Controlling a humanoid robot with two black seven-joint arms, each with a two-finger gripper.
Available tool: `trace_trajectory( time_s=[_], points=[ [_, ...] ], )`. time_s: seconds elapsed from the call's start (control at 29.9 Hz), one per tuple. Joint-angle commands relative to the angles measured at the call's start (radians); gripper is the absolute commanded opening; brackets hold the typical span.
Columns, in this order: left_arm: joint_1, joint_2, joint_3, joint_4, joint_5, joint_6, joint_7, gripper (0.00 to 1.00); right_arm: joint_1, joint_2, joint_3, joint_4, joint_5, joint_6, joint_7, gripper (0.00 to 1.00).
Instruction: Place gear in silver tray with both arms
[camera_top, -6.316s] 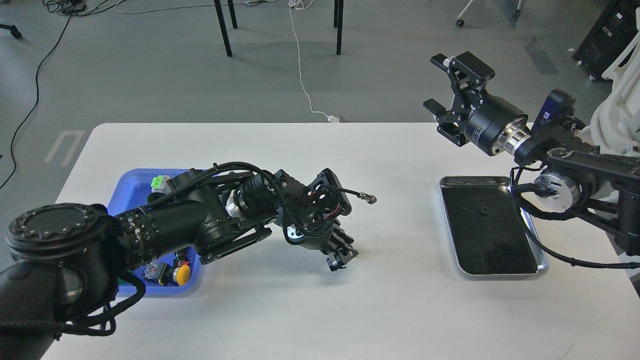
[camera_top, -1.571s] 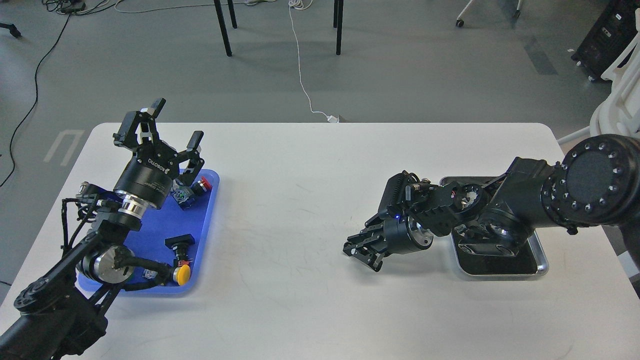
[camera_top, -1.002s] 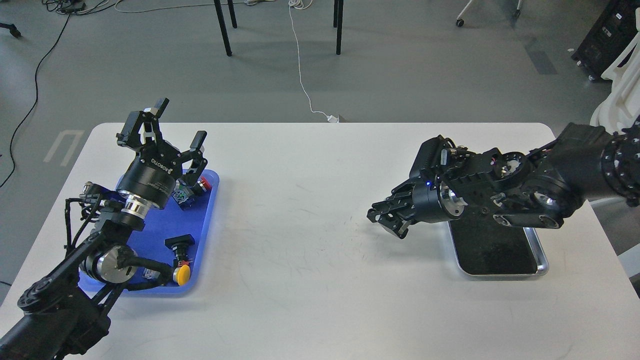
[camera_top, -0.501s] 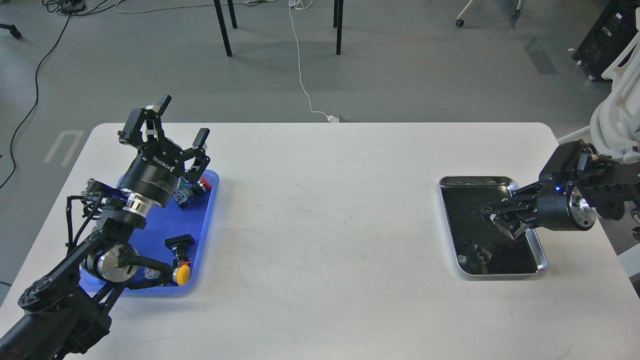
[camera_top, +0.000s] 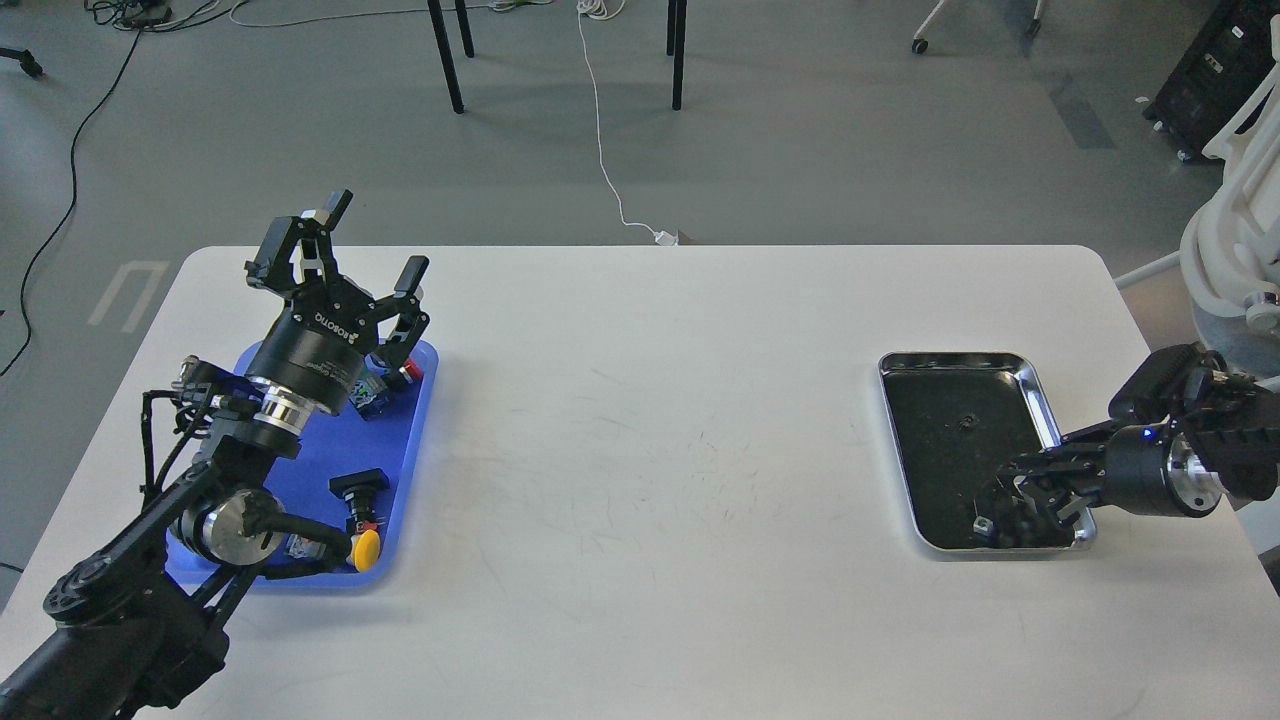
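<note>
The silver tray (camera_top: 950, 357) lies on the right of the white table, its dark inside shiny. My right gripper (camera_top: 1012, 497) reaches in from the right edge and sits low over the tray's near right corner. Its dark fingers blend with the dark tray, so I cannot tell whether they are open or holding anything. I cannot make out the gear: only a small speck (camera_top: 965, 422) shows in the tray's middle, and a small bright spot (camera_top: 984, 522) by the fingertips. My left gripper (camera_top: 370, 240) is open and empty, raised above the far end of the blue tray.
A blue plastic tray (camera_top: 405, 440) at the left holds a yellow button (camera_top: 366, 547), a red button (camera_top: 408, 372) and a black part (camera_top: 358, 483). A white table (camera_top: 650, 450) spans the view; chair legs and cables lie on the floor beyond.
My right arm has drawn back from the table's middle to the right, and its gripper has come down over the silver tray's near right corner. My left gripper has risen and moved back from the table's middle to above the blue tray.
</note>
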Motion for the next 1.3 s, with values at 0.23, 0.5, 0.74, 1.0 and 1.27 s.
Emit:
trace_trajectory(
  time_s=[0.23, 0.5, 0.74, 1.0, 1.27],
  points=[
    [0.000, 0.008, 0.003, 0.000, 0.002, -0.024, 0.000, 0.98, -0.009, 0.001, 0.015, 0.005, 0.003, -0.008, 0.000, 0.67],
    [0.002, 0.014, 0.003, 0.000, 0.002, -0.022, 0.000, 0.98, 0.009, -0.091, 0.233, 0.040, 0.016, -0.038, 0.000, 0.95],
    [0.006, 0.009, 0.005, 0.000, 0.003, -0.024, 0.000, 0.98, -0.165, -0.172, 0.638, 0.138, 0.349, -0.038, 0.000, 0.95],
    [0.020, -0.012, 0.008, 0.002, 0.149, 0.004, 0.000, 0.98, -0.538, -0.067, 1.207, 0.181, 0.877, -0.037, 0.000, 0.95],
    [0.051, -0.051, 0.010, 0.009, 0.169, 0.059, 0.000, 0.98, -0.689, 0.024, 1.405, 0.187, 1.177, 0.110, 0.000, 0.97]
  ],
)
